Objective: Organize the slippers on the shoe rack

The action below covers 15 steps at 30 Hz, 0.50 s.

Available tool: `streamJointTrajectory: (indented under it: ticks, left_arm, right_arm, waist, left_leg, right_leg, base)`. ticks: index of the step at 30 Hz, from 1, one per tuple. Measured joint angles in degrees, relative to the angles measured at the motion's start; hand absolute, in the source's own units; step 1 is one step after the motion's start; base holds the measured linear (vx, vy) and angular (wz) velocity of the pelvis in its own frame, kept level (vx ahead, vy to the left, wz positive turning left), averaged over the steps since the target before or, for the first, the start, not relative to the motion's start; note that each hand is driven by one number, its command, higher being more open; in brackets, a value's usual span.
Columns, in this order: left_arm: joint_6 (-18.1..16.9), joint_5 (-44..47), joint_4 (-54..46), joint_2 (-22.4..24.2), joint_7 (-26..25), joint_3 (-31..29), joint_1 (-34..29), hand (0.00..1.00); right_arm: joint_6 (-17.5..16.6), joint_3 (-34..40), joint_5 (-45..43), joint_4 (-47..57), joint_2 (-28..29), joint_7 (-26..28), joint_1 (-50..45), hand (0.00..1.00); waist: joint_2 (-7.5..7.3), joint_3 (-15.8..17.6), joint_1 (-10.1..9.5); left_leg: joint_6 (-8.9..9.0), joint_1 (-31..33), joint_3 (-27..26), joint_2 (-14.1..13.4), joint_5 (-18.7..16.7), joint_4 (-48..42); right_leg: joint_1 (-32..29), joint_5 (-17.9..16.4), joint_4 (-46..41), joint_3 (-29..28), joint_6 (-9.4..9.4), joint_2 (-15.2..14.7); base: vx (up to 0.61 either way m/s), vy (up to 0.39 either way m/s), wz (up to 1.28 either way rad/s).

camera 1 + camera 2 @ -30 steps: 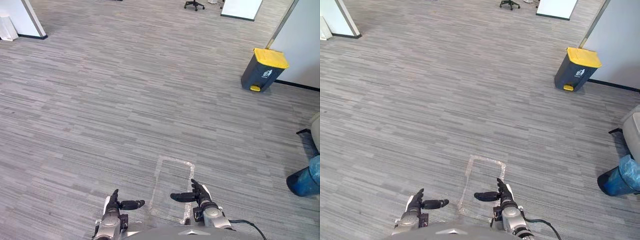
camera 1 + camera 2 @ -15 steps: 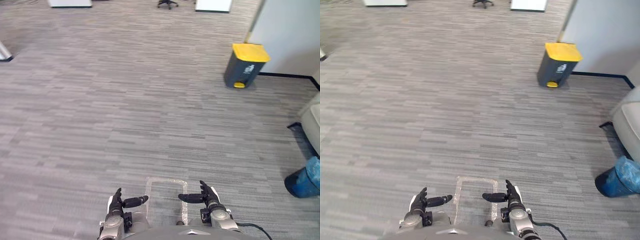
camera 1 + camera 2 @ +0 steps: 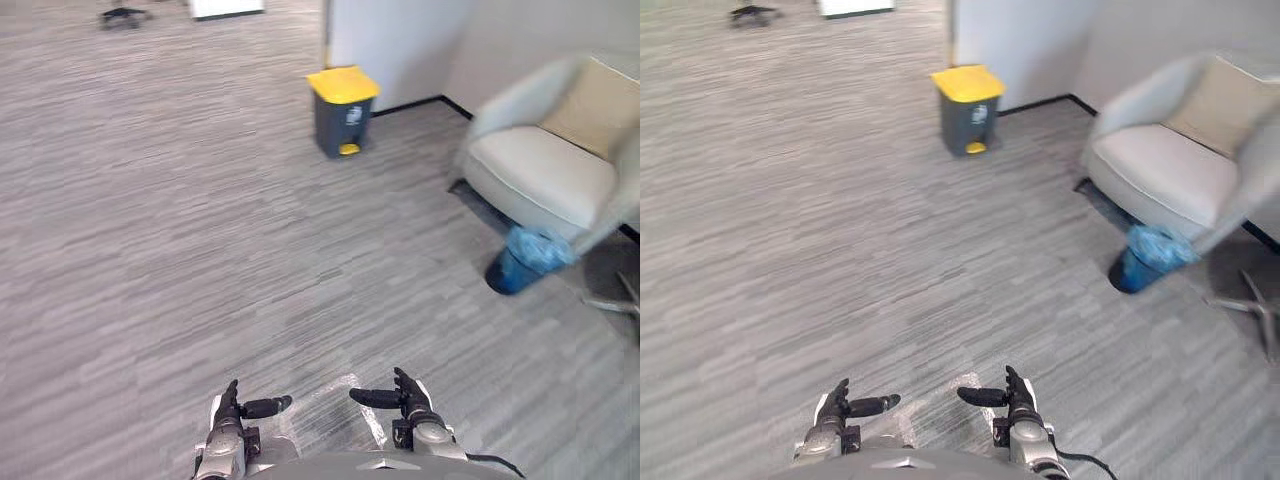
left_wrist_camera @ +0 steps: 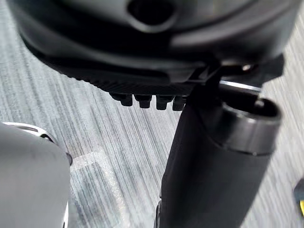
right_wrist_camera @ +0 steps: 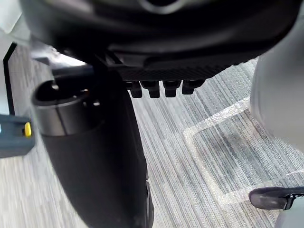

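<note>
My left hand (image 3: 229, 408) and right hand (image 3: 408, 398) hang low in front of me over grey carpet, about a hand's width apart. Both are open and hold nothing, with the fingers pointing forward and the thumbs turned in toward each other. In the left wrist view the left hand's thumb (image 4: 209, 166) stands over bare carpet. The right wrist view shows the right hand's thumb (image 5: 95, 161) over carpet in the same way.
A taped rectangle (image 3: 340, 410) marks the carpet between my hands. A dark bin with a yellow lid (image 3: 342, 110) stands by a white wall (image 3: 400, 40). To the right are a pale armchair (image 3: 545, 165) and a blue bag-lined bin (image 3: 522, 262).
The whole picture has shifted: the camera has swung to the right, bringing the armchair into view and the yellow-lidded bin toward the middle. Both hands keep the same open pose.
</note>
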<state>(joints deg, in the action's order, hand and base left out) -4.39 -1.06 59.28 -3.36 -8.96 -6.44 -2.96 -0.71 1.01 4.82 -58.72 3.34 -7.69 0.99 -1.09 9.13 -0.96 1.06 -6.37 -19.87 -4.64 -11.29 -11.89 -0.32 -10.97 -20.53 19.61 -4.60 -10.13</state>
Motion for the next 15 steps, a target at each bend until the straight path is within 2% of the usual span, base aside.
streamJointTrajectory:
  ticks: [1, 2, 4, 7, 9, 10, 11, 12, 13, 14, 15]
  left_arm:
    - [0.00, 0.39, 0.45, -0.12, 0.05, 0.63, 0.17, 1.00]
    - [0.05, 0.52, 0.73, -0.05, 0.12, 0.71, 0.28, 1.00]
    - [0.22, 0.58, 1.61, 0.35, 0.47, 0.85, 0.62, 1.00]
    - [0.46, 0.52, 1.74, 0.69, 0.71, 1.62, 0.60, 1.00]
    - [0.65, 0.52, 1.58, 0.48, 0.98, 1.77, 0.65, 1.00]
    - [0.75, 0.53, 1.58, 0.46, 1.08, 1.71, 1.00, 1.00]
    - [0.77, 0.53, 1.50, 0.46, 1.12, 1.62, 1.15, 1.00]
    - [0.78, 0.54, 0.99, 0.46, 1.11, 1.50, 1.20, 1.00]
    - [0.72, 0.53, 0.48, 0.56, 1.12, 1.46, 1.16, 1.00]
    - [0.69, 0.56, 0.46, 0.96, 1.19, 1.34, 1.41, 1.00]
    - [0.67, 0.55, 0.35, 1.24, 1.56, 1.11, 1.68, 1.00]
  right_arm:
    - [0.00, 0.00, 0.16, -0.64, -0.17, 0.01, 0.48, 1.00]
    - [0.03, -0.01, 0.18, -0.87, -0.38, 0.02, 0.70, 1.00]
    - [0.00, 0.00, 0.21, -1.61, -2.05, -0.07, 1.65, 1.00]
    - [-0.03, 0.02, 0.48, -2.36, -3.88, -0.11, 1.89, 1.00]
    - [-0.04, 0.13, 0.69, -2.77, -4.73, -0.14, 1.63, 1.00]
    - [-0.04, 0.11, 0.68, -2.88, -5.14, -0.15, 1.49, 1.00]
    - [-0.02, 0.12, 0.67, -2.90, -5.29, -0.13, 1.49, 1.00]
    - [-0.04, 0.06, 0.65, -2.83, -5.57, -0.14, 1.49, 1.00]
    - [-0.04, 0.06, 0.62, -2.68, -6.00, -0.16, 1.49, 1.00]
    - [-0.02, 0.09, 0.54, -2.56, -6.14, -0.21, 1.57, 1.00]
    - [0.08, 0.69, 0.50, -2.57, -6.63, -0.54, 1.59, 1.00]
  waist:
    - [0.17, -0.05, 0.06]
    - [0.28, -0.11, 0.13]
    - [1.61, 0.04, 0.42]
    - [2.54, 0.11, 1.08]
    - [2.38, 0.19, 1.07]
    - [2.24, 0.47, 1.05]
    - [2.38, 0.72, 1.03]
    - [2.84, 1.12, 0.90]
    - [3.97, 1.49, 0.61]
    - [4.37, 2.08, 0.04]
    - [4.64, 2.42, -0.34]
  left_leg:
    - [0.01, -0.66, -1.59, -0.14, 0.01, 0.85]
    - [0.02, -0.82, -2.40, -0.39, 0.01, 1.13]
    - [0.67, -2.09, -5.34, -1.03, 0.48, 2.72]
    - [0.77, -3.24, -6.24, -1.62, 0.53, 2.44]
    - [1.11, -2.34, -6.28, -3.10, 0.44, -2.01]
    - [2.27, -0.17, -6.30, -5.04, -0.28, -9.09]
    - [2.66, 1.18, -6.28, -6.33, -0.52, -13.44]
    - [2.69, 3.33, -6.29, -8.63, -0.54, -20.68]
    - [2.25, 5.66, -5.95, -11.36, 0.22, -28.32]
    - [1.10, 7.81, -3.48, -12.31, 0.60, -33.31]
    - [1.34, 8.61, 1.84, -9.60, -4.13, -33.30]
  right_leg:
    - [-0.65, 0.12, 0.14, 3.68, 1.03, -0.28]
    - [-0.93, 0.26, 0.10, 4.98, 1.44, -0.27]
    - [-1.45, 1.51, 0.81, 9.89, 3.55, 0.36]
    - [1.32, 2.64, 6.30, 8.29, 3.56, 2.89]
    - [3.28, 4.33, 10.75, 6.87, 3.84, 4.57]
    - [4.56, 5.15, 13.02, 5.93, 4.01, 5.66]
    - [5.23, 5.57, 14.05, 5.07, 4.21, 6.22]
    - [6.07, 5.92, 15.08, 3.47, 4.55, 7.29]
    - [6.92, 6.03, 15.72, 1.11, 4.94, 8.43]
    - [7.25, 5.71, 15.64, -1.55, 5.50, 9.03]
    - [7.25, 5.29, 15.34, -5.12, 6.11, 8.90]
  base:
    - [0.08, -0.031, -0.91]
    - [0.09, -0.041, -0.81]
    - [0.09, -0.029, -0.75]
    - [0.06, -0.024, -0.46]
    - [0.05, -0.082, -0.40]
    - [0.05, -0.131, -0.37]
    - [0.05, -0.129, -0.57]
    - [0.07, -0.056, -0.78]
    - [0.07, 0.001, -1.10]
    - [0.14, 0.082, -1.41]
    - [0.12, 0.095, -1.55]
